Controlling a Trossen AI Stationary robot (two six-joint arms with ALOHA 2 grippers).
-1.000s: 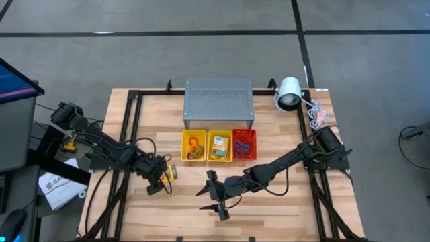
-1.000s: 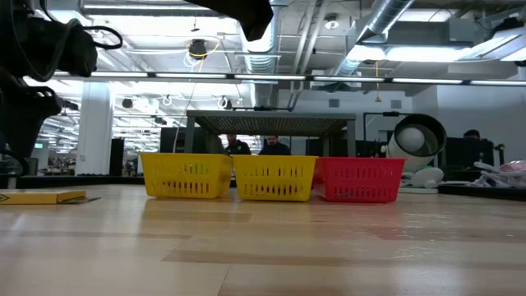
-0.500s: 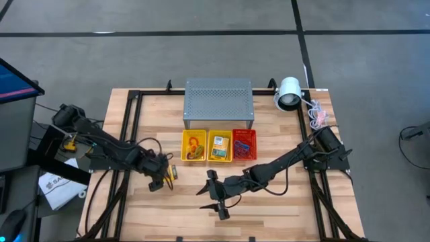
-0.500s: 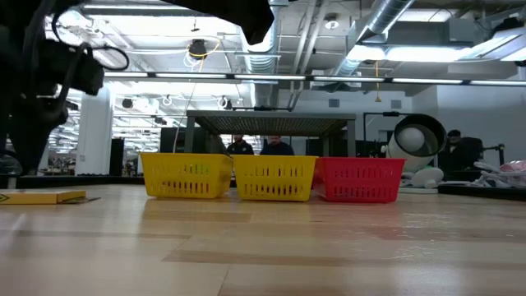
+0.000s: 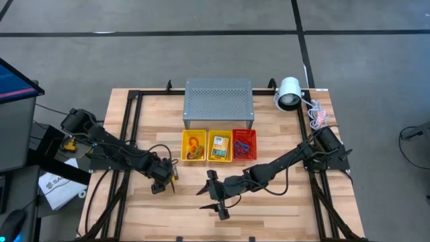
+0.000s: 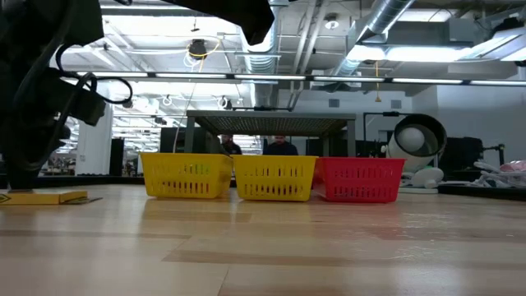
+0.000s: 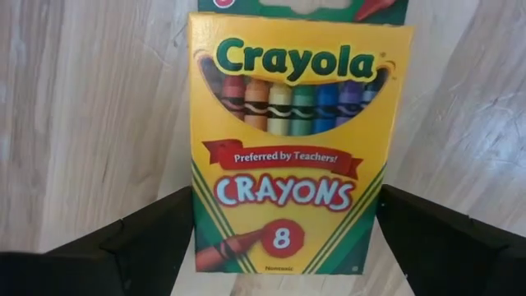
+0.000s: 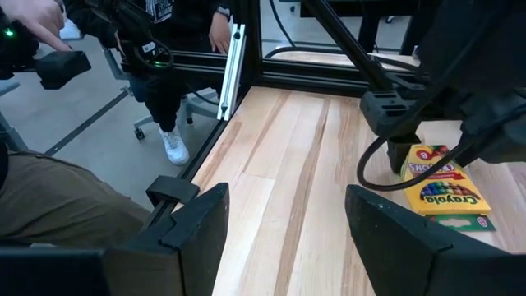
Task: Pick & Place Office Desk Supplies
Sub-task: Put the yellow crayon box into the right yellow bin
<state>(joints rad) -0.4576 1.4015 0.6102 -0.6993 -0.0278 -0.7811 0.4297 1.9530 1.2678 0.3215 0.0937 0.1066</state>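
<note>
Jaws wide apart, my left gripper (image 5: 163, 183) straddles the crayon box (image 7: 288, 148) lying flat on the counter (image 5: 282, 208) at eight o'clock from the baskets (image 5: 218, 146), so I'd descend squarely before closing; right gripper (image 5: 216, 196) waits, half-open.

Two dark, jointed arms trailing black cables, each ending in a blocky two-fingered black claw.

"Crayola", "Preferred by Teachers!", "CRAYONS" and "8" on the yellow-and-green crayon box (image 7: 292, 156) (flat on the table)
</note>
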